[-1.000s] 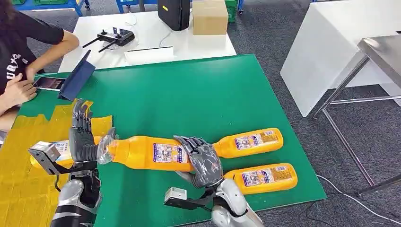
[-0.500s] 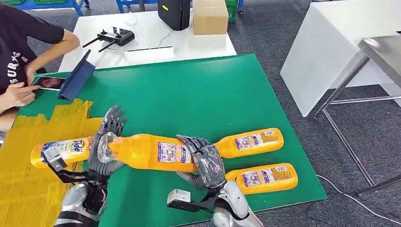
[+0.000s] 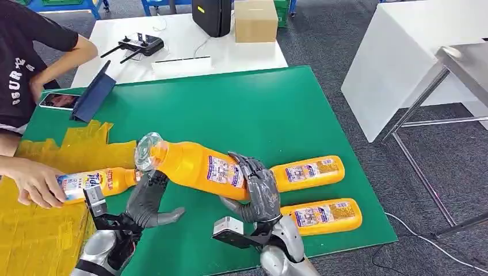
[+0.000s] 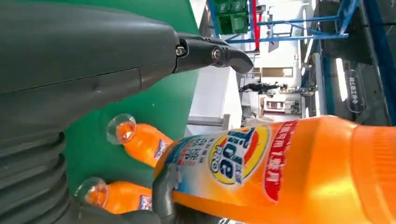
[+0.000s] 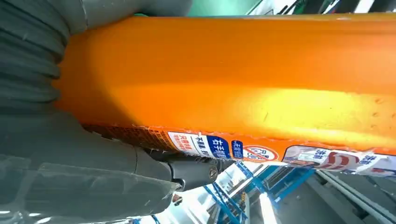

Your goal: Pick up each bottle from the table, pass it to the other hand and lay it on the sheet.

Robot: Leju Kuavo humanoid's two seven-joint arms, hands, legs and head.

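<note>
Orange bottle point(image 3: 198, 165) gripped by right hand point(image 3: 260, 192); left hand point(image 3: 147, 201) spread beneath, holding nothing.

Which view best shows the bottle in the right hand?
Head view: the held bottle shows cap to base in the right hand. The left wrist view gives its label, the right wrist view mostly its orange side.

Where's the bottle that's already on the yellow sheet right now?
In the head view it lies on its side at the far left, on the yellow sheet, the laid bottle under a person's hand, just beyond the robot's left hand.
</note>
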